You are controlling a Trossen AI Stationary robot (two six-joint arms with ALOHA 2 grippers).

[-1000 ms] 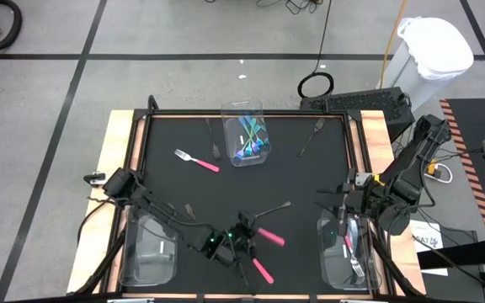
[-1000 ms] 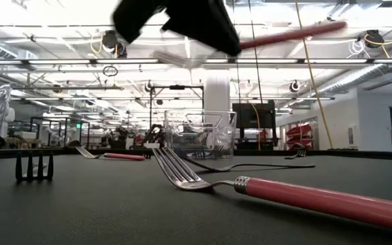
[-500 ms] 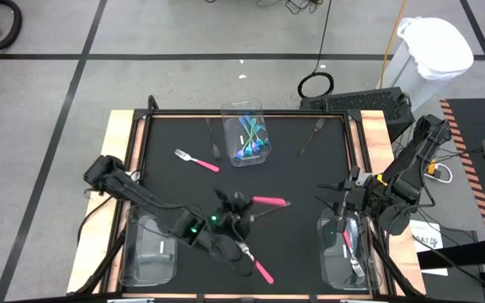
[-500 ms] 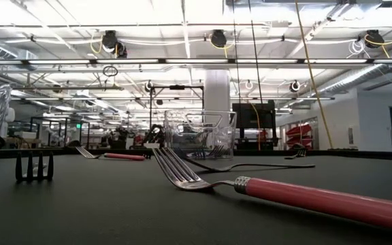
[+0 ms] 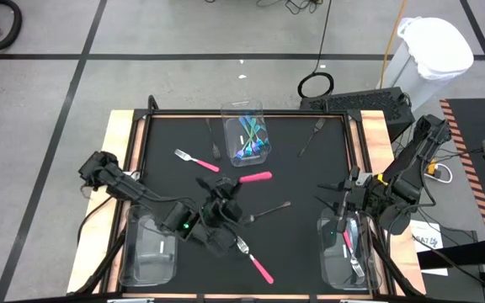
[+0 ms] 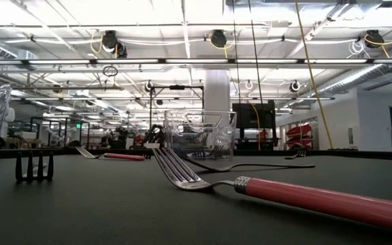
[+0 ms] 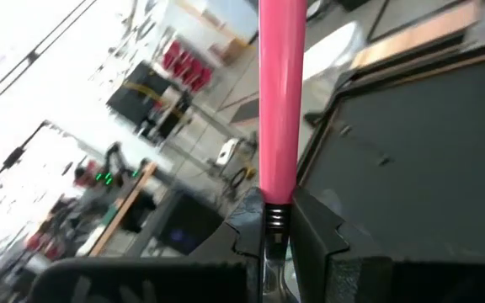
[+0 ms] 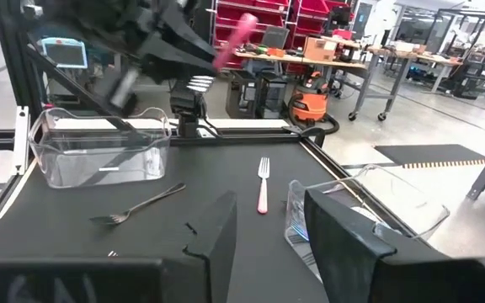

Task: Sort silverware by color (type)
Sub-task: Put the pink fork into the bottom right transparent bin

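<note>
My left gripper [image 5: 226,188] sits over the table [image 5: 301,244] centre, holding a fork [image 5: 255,178] above the surface. A second fork [image 5: 197,161] lies beyond it toward the far left. A third fork [image 5: 254,261] lies nearer the front edge. A bin [image 5: 247,135] stands at the far edge, utensils inside. My right gripper [image 5: 337,199] hangs over the bin [image 5: 349,252] at the front right; another bin [image 5: 150,252] sits front left.

Printed letters and numbers on a white paper at the right, beside the table
</note>
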